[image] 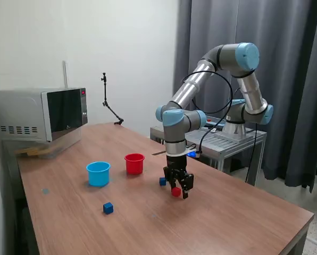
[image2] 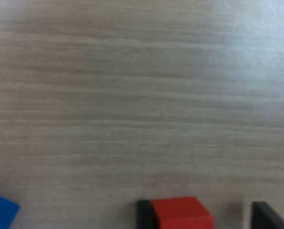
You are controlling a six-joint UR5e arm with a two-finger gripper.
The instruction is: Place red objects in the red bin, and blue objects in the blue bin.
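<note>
Gripper (image: 177,192) is down at the table (image: 243,212), fingers (image2: 144,214) spread around a red cube (image: 176,191), one touching it. A blue cube (image: 162,181) sits just beside.

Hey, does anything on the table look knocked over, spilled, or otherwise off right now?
Nothing stands out. The red cup and blue cup stand upright, two blue cubes lie on the table, and the gripper is down around a red cube.

microwave (image: 39,114), wooden table (image: 238,212), grey curtain (image: 302,64)
</note>
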